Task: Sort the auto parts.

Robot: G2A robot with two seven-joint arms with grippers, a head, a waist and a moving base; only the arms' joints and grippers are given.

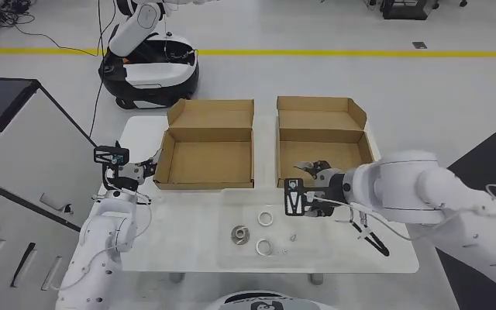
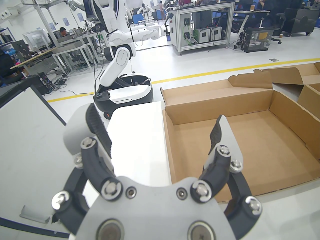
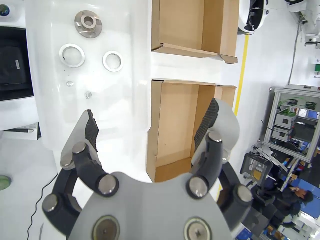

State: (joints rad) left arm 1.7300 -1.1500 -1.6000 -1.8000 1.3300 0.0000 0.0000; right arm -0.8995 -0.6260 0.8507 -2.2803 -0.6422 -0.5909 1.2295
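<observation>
right tool (image 3: pixel 151 116) (image 1: pixel 308 167): open, fingers spread wide with nothing between them; it hangs over the near half of the right box (image 3: pixel 175 116) (image 1: pixel 322 136) (image 2: pixel 310 96).
left tool (image 2: pixel 160 131) (image 1: pixel 151 167): open too, holding nothing; it is well to the left of the right box, at the left-side wall of the left box (image 2: pixel 250 138) (image 1: pixel 209 133) (image 3: pixel 180 13).
left box: open-topped brown cardboard, flaps up, just beside the right box on its left, a narrow strip of tabletop (image 1: pixel 194 232) between them.
flanged hub (image 1: pixel 241 233) (image 3: pixel 88 23): grey metal, flat in a shallow white tray on the table, nearer the robot than the right box and to its left.
smaller ring (image 1: pixel 265 218) (image 3: pixel 112 61): pale, lying flat, between the hub and the right box's near-left corner.
larger ring (image 1: pixel 263 247) (image 3: pixel 71 55): pale, flat, farther from the right box than the smaller ring.
two small pieces (image 1: pixel 292 237) (image 3: pixel 88 95): shiny bits, apart from each other, in front of the right box's near wall; too small to tell what they are.
other robot (image 1: pixel 147 54): white, on a dark base on the floor, beyond the right box and to its left.
</observation>
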